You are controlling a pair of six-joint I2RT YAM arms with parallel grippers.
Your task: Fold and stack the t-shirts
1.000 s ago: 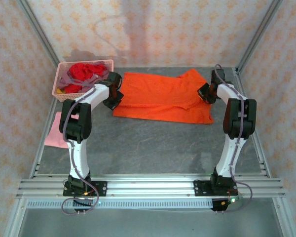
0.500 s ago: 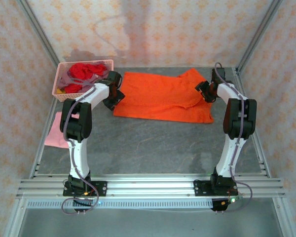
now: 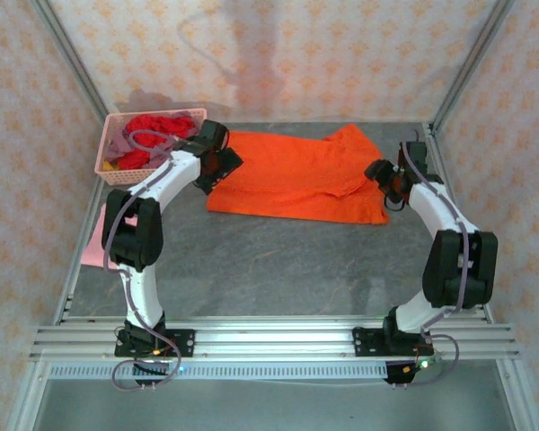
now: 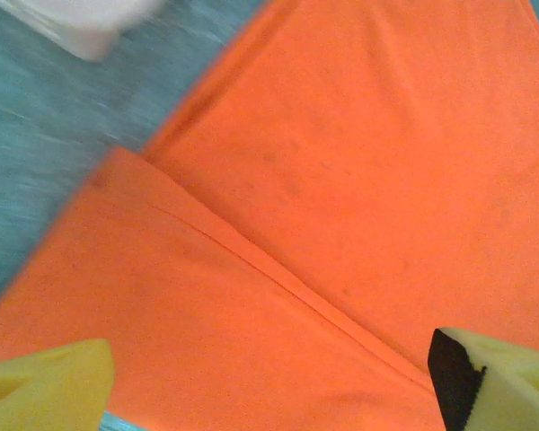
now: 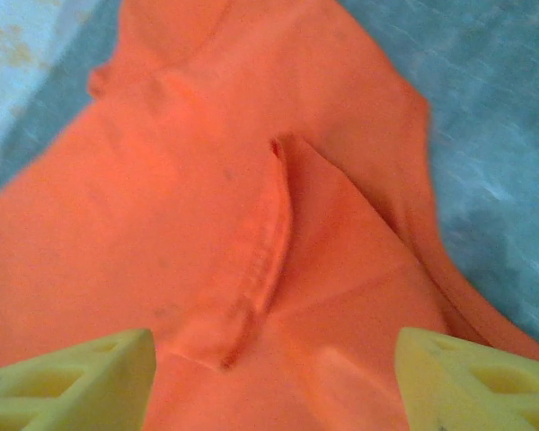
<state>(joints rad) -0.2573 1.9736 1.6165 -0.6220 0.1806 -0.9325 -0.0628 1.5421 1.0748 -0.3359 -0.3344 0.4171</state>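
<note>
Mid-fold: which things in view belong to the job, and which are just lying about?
Job: bright orange cloth t-shirt; light pink cloth t-shirt; red cloth shirts, back left.
Lying about: pink plastic lattice basket.

One orange t-shirt (image 3: 292, 180), one pink t-shirt (image 3: 94, 247) and one basket (image 3: 104, 148).

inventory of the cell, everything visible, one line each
orange t-shirt: 1, bright orange, partly folded at the far middle of the table
pink t-shirt: 1, light pink, left edge, partly behind the left arm
basket: 1, pink lattice, far left corner
red cloth: bunched in basket, count unclear
mauve cloth: in basket
yellow cloth: in basket, near corner
table: 1, grey
left gripper: open, over the shirt's left end
right gripper: open, over its right end
</note>
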